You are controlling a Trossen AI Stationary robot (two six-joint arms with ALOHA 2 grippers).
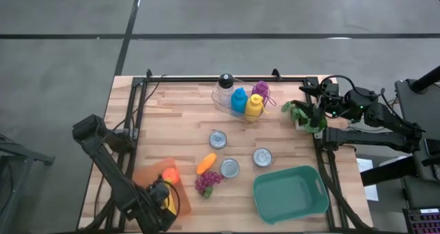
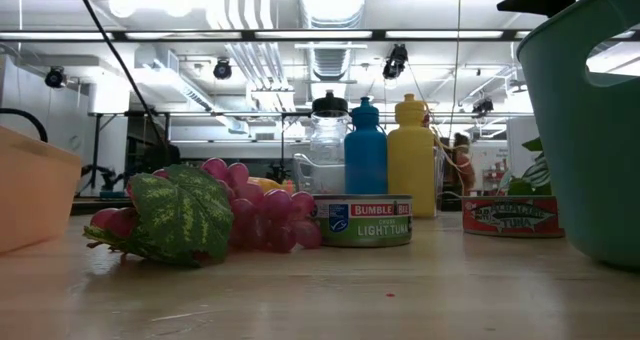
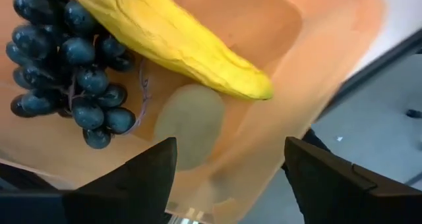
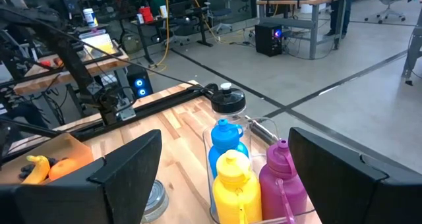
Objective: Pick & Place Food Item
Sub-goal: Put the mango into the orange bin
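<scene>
An orange bin (image 1: 148,179) stands at the table's near left. In the left wrist view it holds dark grapes (image 3: 69,59), a yellow banana (image 3: 165,36) and a pale green oval piece (image 3: 190,124), all lying on its floor. My left gripper (image 1: 162,197) (image 3: 227,178) hangs over the bin, pointing down and open, its fingers apart above the green piece and touching nothing. On the table lie an orange food item (image 1: 206,163) and purple grapes with a leaf (image 1: 207,182) (image 2: 210,215). My right gripper (image 1: 309,113) (image 4: 224,178) waits open at the far right.
Three tins (image 1: 218,139) (image 1: 229,168) (image 1: 262,157) stand mid-table. A clear holder with bottles (image 1: 240,100) is at the far middle. A teal bin (image 1: 289,193) sits at the near right. A leafy green item (image 1: 300,114) lies below my right gripper.
</scene>
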